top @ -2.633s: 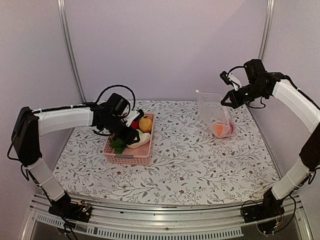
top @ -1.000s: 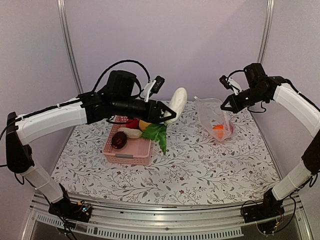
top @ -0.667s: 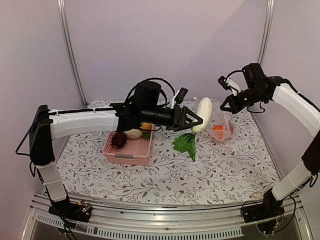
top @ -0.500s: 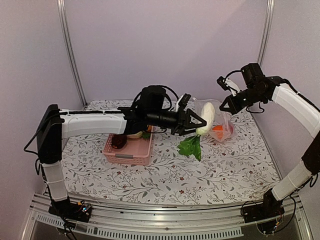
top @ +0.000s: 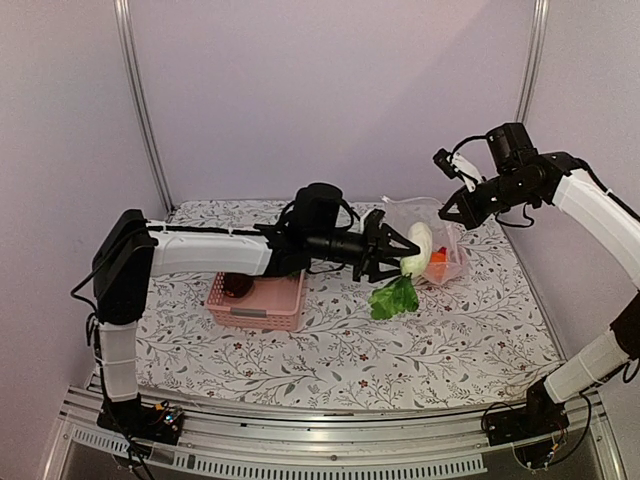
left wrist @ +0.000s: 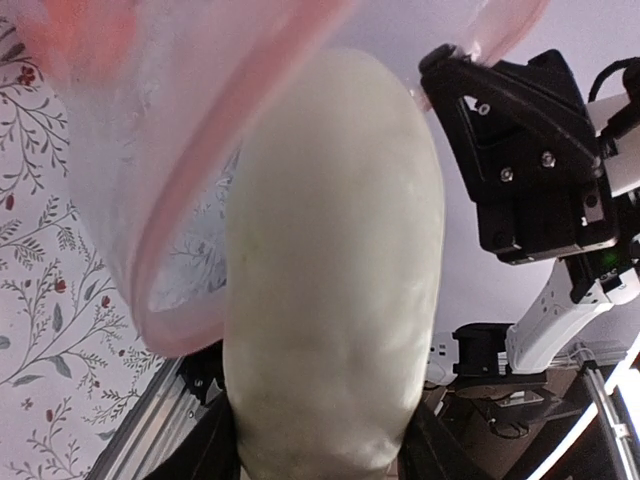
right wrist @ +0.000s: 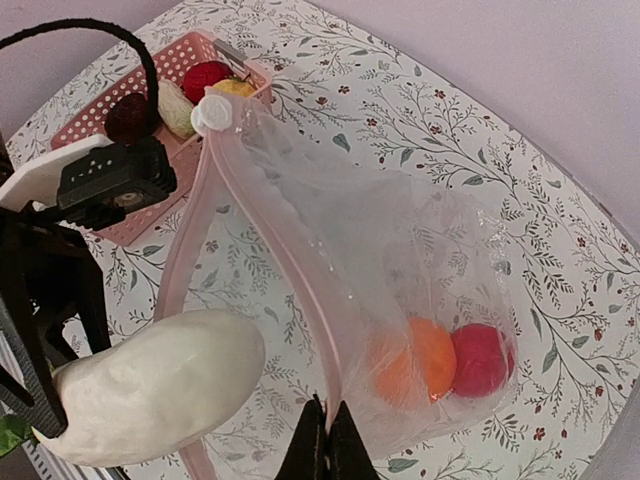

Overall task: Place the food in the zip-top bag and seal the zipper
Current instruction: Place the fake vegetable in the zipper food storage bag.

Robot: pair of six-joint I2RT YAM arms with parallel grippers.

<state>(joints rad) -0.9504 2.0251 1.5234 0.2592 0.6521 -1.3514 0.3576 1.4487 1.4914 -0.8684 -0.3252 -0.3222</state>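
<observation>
Your left gripper point(top: 398, 250) is clamped on the radish point(top: 419, 246). It holds the radish in the air, the white tip towards the bag point(top: 445, 232) and the green leaves point(top: 395, 298) hanging down over the table point(top: 330, 350). In the left wrist view the radish fills the middle, and the pinkish edge of the bag's mouth curves just beside it. The tip is at the mouth, but how far it is inside you cannot tell.

Your right gripper point(top: 455, 205) is pinched tight on the upper edge of the bag and holds the mouth lifted and open towards the left arm. The zipper point(right wrist: 300, 290) is not pressed together. At the bottom of the bag lie an orange piece point(right wrist: 418, 362) and a red ball point(right wrist: 482, 358), touching each other.

The pink basket point(top: 262, 310) stands on the table under the left arm, well apart from the bag. In it you see a dark purple piece point(right wrist: 128, 115), a pale piece point(right wrist: 175, 105), a red one point(right wrist: 205, 78) and a yellow one point(right wrist: 235, 88).
</observation>
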